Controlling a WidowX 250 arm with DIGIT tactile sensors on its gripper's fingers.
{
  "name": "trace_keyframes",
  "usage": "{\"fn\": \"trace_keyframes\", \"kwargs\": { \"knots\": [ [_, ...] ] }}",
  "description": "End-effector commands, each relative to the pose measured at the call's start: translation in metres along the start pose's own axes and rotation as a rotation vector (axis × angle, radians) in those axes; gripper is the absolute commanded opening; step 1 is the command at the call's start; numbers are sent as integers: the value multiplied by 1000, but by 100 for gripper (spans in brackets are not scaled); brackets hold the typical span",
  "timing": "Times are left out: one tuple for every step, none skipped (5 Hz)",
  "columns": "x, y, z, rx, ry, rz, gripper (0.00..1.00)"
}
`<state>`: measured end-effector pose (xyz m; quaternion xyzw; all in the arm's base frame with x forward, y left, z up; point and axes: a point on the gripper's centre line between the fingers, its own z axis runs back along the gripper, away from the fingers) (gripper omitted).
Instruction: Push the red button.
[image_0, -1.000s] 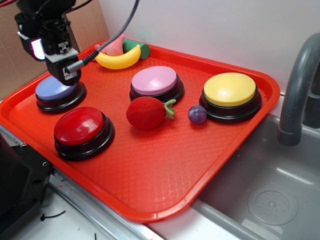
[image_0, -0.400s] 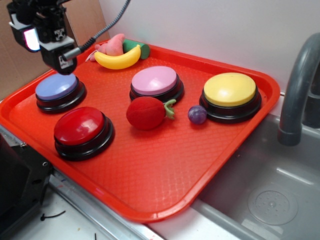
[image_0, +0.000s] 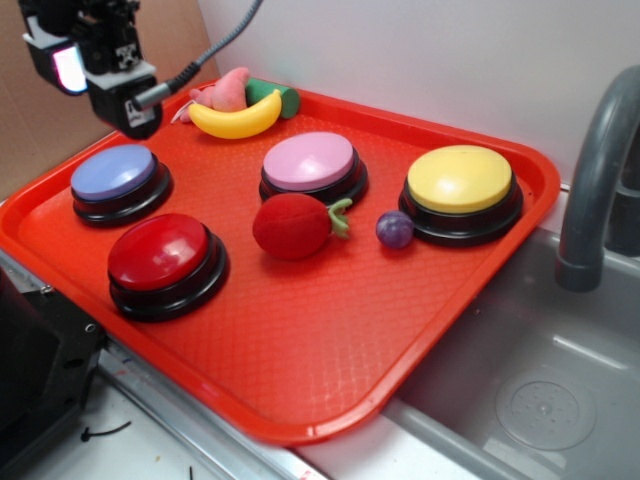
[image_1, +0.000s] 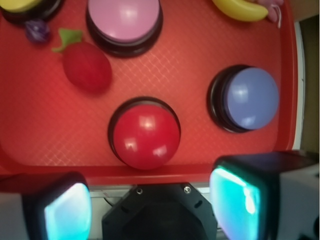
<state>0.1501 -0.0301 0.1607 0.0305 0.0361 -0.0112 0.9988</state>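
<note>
Gripper (image_0: 128, 112) raised above the blue button (image_0: 113, 171), fingers apart, gripping nothing; red button (image_0: 160, 251) just in front of the blue button, near the red tray's (image_0: 300, 350) front rim, untouched

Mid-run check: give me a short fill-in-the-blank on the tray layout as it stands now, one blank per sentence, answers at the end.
1. The glossy red dome button sits nearest the tray's front edge, directly in front of the ____ dome button.
2. The fuzzy red strawberry toy lies just in front of the ____ dome button.
3. The small purple ball rests beside the black base of the ____ dome button.
4. The gripper hangs above the flat red plastic tray, touching ____ of the buttons.

Answers: blue; pink; yellow; none
</note>
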Motion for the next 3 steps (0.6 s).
{"fn": "trace_keyframes", "kwargs": {
  "knots": [
    [7,-2,17,3,-43,0,100],
    [8,-1,21,10,-47,5,100],
    [6,0,26,25,-62,36,100]
  ]
}}
